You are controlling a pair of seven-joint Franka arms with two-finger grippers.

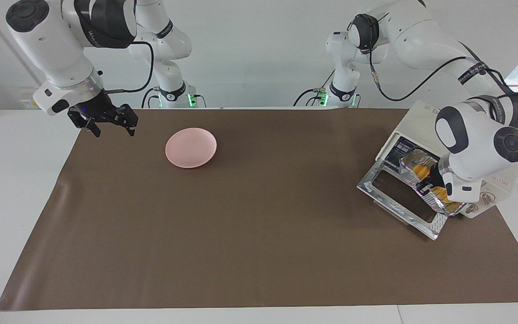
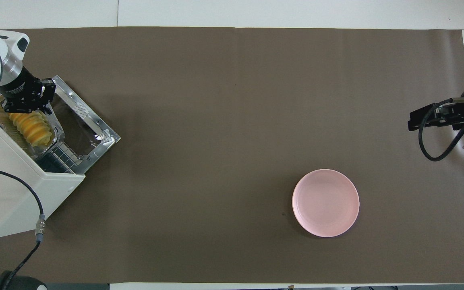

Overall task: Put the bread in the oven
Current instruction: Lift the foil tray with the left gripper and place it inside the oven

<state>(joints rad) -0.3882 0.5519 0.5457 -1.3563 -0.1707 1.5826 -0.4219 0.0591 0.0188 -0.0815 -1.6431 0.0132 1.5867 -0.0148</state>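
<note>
Inside oven (image 2: 22,189), foil tray (image 2: 50,143), bread (image 2: 32,129)

white arms (image 1: 52,49), black joints, grippers and cables.

The ridged golden bread (image 2: 32,128) lies half inside the oven (image 2: 12,183). The cream-white oven's silver glass door (image 1: 398,195) hangs open, flat.

Oven (image 2: 22,189) as landmark: its body runs off the overhead view's edge. Bread (image 2: 34,129) at the oven mouth is partly covered by the left gripper (image 2: 24,102) overhead and by the left wrist in the facing view. Foil tray (image 1: 414,157) mostly hidden there. Left gripper's finger gap unreadable. Right arm, well apart from the oven, is cut by the overhead edge.
</note>
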